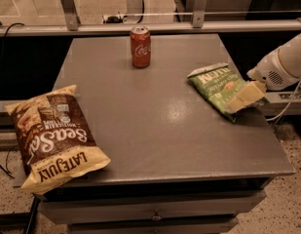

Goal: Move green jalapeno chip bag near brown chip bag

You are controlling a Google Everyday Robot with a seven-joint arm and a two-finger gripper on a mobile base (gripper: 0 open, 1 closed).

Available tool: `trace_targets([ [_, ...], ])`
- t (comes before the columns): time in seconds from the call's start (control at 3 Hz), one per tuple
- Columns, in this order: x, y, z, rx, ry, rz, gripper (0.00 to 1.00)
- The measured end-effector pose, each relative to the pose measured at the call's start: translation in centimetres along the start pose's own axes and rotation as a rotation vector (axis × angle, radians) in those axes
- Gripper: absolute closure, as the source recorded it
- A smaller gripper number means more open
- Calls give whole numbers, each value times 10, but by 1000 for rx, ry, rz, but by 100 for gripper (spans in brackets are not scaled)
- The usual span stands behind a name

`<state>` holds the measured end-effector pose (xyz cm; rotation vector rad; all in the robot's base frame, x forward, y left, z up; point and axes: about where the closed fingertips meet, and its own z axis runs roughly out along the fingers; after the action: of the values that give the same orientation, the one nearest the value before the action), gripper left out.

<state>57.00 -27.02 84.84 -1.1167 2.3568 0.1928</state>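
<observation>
— Where is your gripper?

— My gripper (245,97) is low at the right edge of the table (159,130), over the near right end of the green jalapeno chip bag (216,86). Its tan end overlaps the bag there. My white arm (281,67) comes in from the right, off the table.

— Do you have hold of the bag?

— I cannot tell. The gripper lies against it, but I can't see whether it is clamped on or only resting.

— And how does the bag lie?

— Flat on the table's right side, set diagonally, with its white top band toward the far left and its other end toward the right edge.

— And the brown chip bag (55,135)?

— Well apart from it, flat at the near left corner. Its tan-yellow end hangs past the table's front edge, and its lettering reads upside down from here. A red soda can (140,47) stands upright near the far edge, touching neither bag.
</observation>
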Motion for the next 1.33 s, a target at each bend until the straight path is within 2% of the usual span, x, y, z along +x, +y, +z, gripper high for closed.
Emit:
trace_targets([
  [0.33,0,-4,-3,5,-39,18,40],
  [1.0,-32,11,-19,-20,-144,-42,88],
  [1.33,-49,23,-32,-57,-214,-79,100],
])
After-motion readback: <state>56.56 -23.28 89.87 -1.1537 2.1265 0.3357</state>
